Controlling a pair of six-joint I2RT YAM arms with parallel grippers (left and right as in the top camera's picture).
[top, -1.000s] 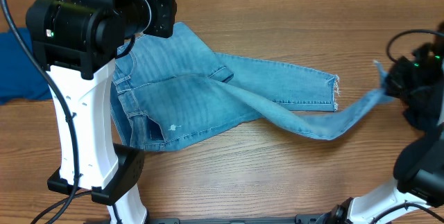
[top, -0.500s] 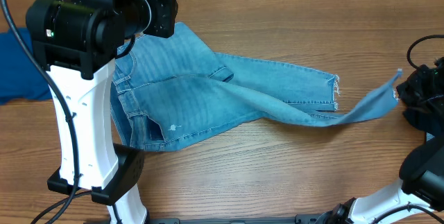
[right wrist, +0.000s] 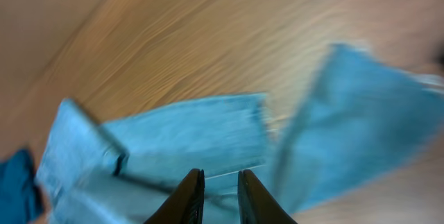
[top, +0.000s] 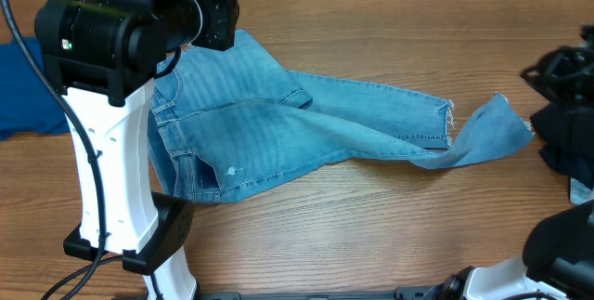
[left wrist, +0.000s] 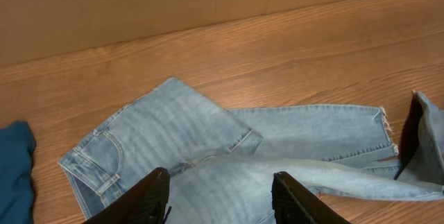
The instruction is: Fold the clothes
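The clothes here are pale-blue jeans [top: 251, 123] spread across the wooden table [top: 371, 235], waistband at the left. One leg [top: 380, 105] lies flat with its frayed hem to the right. The other leg crosses below it and ends in a loosely upturned flap [top: 492, 133]. My left gripper [left wrist: 222, 197] hangs open over the seat of the jeans [left wrist: 173, 134], touching nothing. In the blurred right wrist view my right gripper [right wrist: 218, 197] shows a narrow gap with nothing in it. In the overhead view it is a dark shape [top: 557, 68] up and right of the flap.
A royal-blue garment [top: 19, 86] lies at the table's left edge, also seen in the left wrist view [left wrist: 14, 175]. A brown cardboard wall [left wrist: 208, 2] runs along the back. The left arm's white column [top: 111, 179] stands over the jeans' waistband side.
The right gripper let go of the leg's hem and drew up and away toward the back of the table. The freed leg end dropped onto the table and curled up. The left arm stayed put.
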